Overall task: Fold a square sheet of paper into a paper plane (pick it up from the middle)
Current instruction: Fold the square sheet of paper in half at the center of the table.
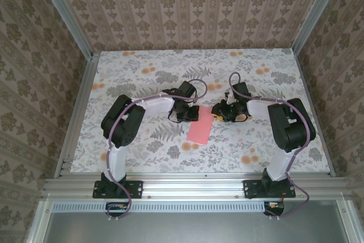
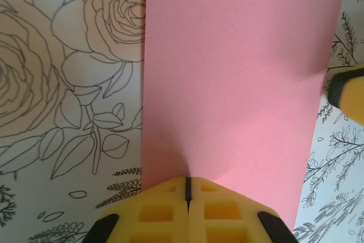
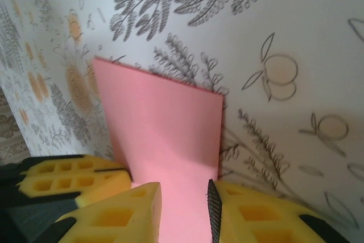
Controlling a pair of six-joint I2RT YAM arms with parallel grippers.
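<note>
Top view: shows the sheet of paper as a salmon-pink oblong, lying flat near the middle of the flowered table. Places the left gripper at the sheet's 10 o'clock corner and the right gripper at its 2 o'clock side. Too small there to read either pair of jaws.

Left wrist view: settles the first pair. Shows yellow pads pressed together with just a thin seam, tips resting on the sheet at 6 o'clock. Cannot tell if pinching any paper. Catches a yellow-and-black fingertip of the other arm at 3 o'clock, just beside the sheet's edge.

Right wrist view: shows jaws partly apart at 6 o'clock, standing either side of a strip of pink, not closed on it. Adds the left arm's pad at 8 o'clock, at the sheet's left edge.
</note>
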